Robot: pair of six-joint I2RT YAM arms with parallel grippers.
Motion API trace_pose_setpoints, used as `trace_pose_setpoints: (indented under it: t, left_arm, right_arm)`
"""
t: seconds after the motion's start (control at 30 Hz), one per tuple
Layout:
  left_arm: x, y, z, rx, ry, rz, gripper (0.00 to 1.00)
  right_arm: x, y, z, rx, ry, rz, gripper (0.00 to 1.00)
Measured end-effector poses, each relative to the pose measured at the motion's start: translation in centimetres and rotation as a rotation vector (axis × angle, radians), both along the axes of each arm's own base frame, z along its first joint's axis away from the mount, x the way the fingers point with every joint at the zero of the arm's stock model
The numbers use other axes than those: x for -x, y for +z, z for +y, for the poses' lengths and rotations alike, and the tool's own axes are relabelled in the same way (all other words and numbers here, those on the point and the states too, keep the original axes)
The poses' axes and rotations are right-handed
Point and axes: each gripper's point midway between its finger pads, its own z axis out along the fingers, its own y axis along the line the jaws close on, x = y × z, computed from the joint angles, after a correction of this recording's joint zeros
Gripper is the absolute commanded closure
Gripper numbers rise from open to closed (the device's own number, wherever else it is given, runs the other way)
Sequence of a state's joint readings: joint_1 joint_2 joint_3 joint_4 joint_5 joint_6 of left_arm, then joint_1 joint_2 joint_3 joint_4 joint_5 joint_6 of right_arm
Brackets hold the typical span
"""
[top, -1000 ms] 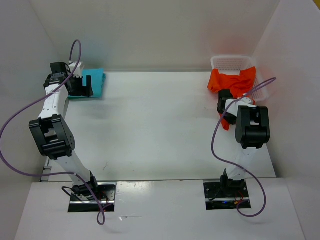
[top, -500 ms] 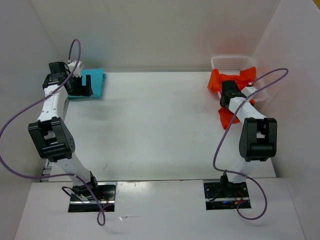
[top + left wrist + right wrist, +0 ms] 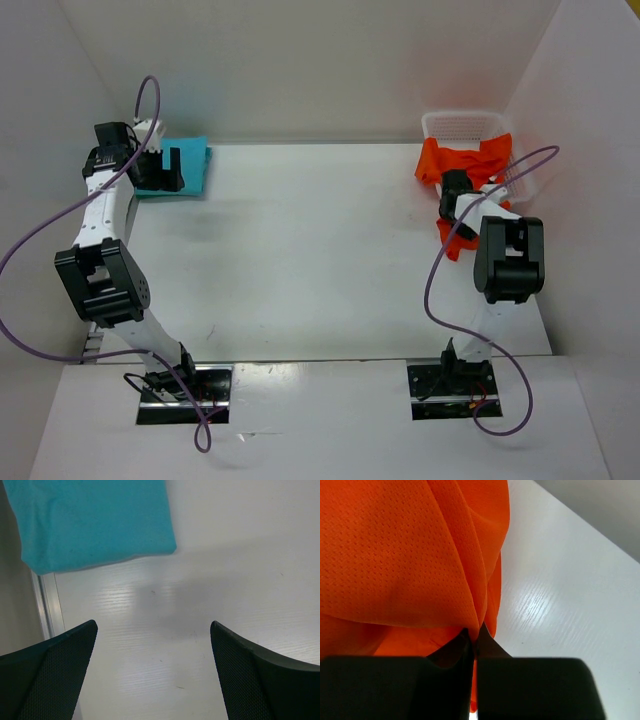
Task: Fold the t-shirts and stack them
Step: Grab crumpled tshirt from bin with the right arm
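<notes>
White table [image 3: 300, 250], white walls. The right gripper [image 3: 474, 636] has pulled back a little, and its jaws are pinched together on a fold of the orange-red t-shirt [image 3: 470, 160]. That shirt spills out of the basket [image 3: 455, 122] onto the table. The left gripper [image 3: 152, 630] has not moved. Its jaws are wide apart, just beside the turquoise-blue t-shirt [image 3: 95, 520].

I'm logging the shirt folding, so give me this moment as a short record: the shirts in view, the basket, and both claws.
blue shirt: folded flat, far left corner of table
orange shirt: unfolded, spilling from basket onto table
basket: white, far right corner
left claw: open, empty, above bare table beside blue shirt
right claw: shut on a fold of orange shirt
</notes>
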State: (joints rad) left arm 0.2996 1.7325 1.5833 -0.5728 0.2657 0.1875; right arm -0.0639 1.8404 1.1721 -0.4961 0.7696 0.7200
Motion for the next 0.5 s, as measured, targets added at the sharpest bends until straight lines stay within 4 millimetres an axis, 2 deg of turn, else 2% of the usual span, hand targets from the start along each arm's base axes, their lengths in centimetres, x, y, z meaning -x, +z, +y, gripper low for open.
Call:
trace_pose_setpoints:
  t: [0.17,0.27,0.37,0.5]
  left_arm:
    - [0.1,-0.1,0.1,-0.003,0.004,0.005,0.00]
    - [0.1,-0.1,0.1,-0.003,0.004,0.005,0.00]
    - [0.1,0.0,0.1,-0.003,0.004,0.005,0.00]
    - [0.2,0.4,0.0,-0.005,0.003,-0.003,0.00]
  right_arm:
    - [-0.3,0.4,0.2,-0.010,0.006,-0.020,1.00]
    - [-0.8,2.7,1.2,-0.013,0.022,-0.090,1.00]
    - [-1.6,7.5,4.7,0.003,0.080,-0.223,1.00]
    - [-2.3,16.0,11.5,0.012,0.194,-0.447,1.00]
